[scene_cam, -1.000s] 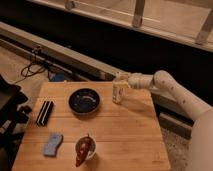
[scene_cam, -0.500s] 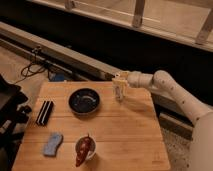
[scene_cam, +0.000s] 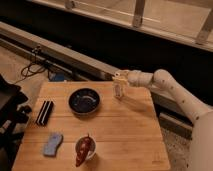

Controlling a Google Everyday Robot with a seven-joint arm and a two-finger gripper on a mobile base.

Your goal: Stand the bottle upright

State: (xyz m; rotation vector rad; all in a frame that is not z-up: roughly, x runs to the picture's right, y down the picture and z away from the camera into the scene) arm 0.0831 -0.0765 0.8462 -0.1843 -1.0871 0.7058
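Risk first: bottle (scene_cam: 118,90) stands near the far right edge of the surface (scene_cam: 125,135), w/ gripper (scene_cam: 119,77) right at its top. It looks upright already, or close to it, so the task seems nearly done. Main danger, as I judge it, is the pull-away: if a finger drags on the top while leaving, such a slim thing tips easily and could roll off the far edge, which is near. A sideways exit is worse than a straight lift. Can't tell whether the gripper is gripping or has let go; it sits just above or at the tan top, arm reaching in from the right.

Bottle itself: small, slim, whitish and translucent, pale label w/ dark marks, base on the wood. It's right of the dark bowl (scene_cam: 84,100), apart from it, so a fall that way might knock it. Other items sit well apart on the left and near side.
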